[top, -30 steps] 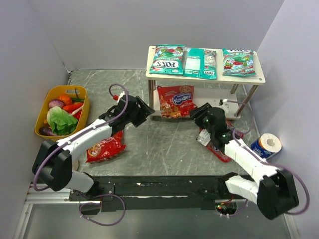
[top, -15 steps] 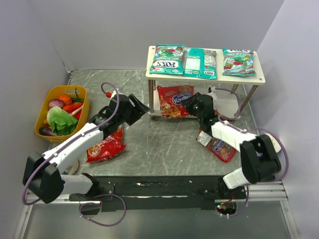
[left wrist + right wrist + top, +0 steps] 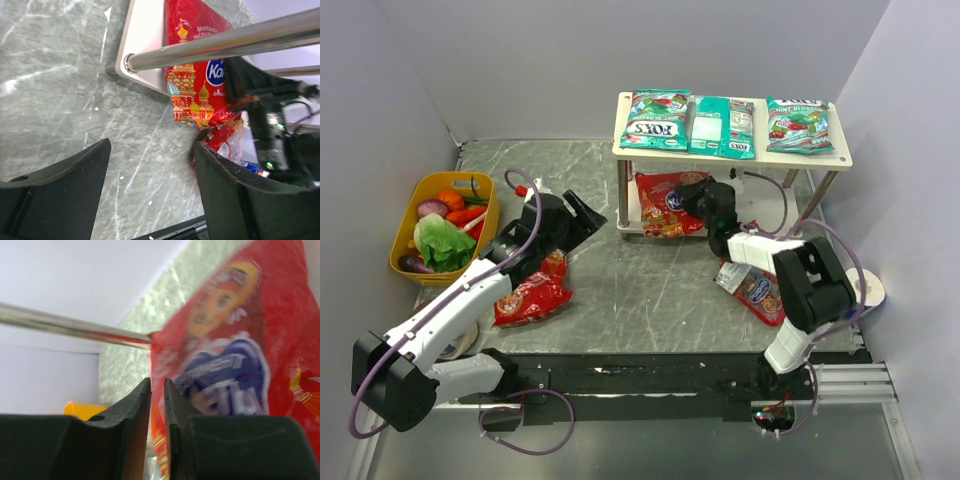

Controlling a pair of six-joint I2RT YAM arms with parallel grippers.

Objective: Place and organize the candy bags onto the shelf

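Three teal candy bags [image 3: 722, 125] lie side by side on the shelf's [image 3: 841, 155] top board. On the lower board a red candy bag [image 3: 663, 205] leans out over the front edge; the left wrist view shows that bag [image 3: 197, 65] behind a metal leg. My right gripper [image 3: 692, 203] is at its right edge, and in the right wrist view the jaws [image 3: 157, 382] stand nearly together in front of the bag's printed face. My left gripper [image 3: 588, 213] hangs open and empty [image 3: 152, 145] over the floor left of the shelf. Two more red bags lie on the floor [image 3: 530, 297] [image 3: 757, 290].
A yellow tub [image 3: 488, 208] of toy vegetables stands at the left wall. A white roll [image 3: 870, 292] sits by the right wall behind my right arm. The shelf's thin metal legs [image 3: 622, 190] stand close to both grippers. Grey walls enclose the floor.
My right gripper has moved back and left over the red bag on the lower board and its jaws have closed. My left gripper has drawn back left from the shelf.
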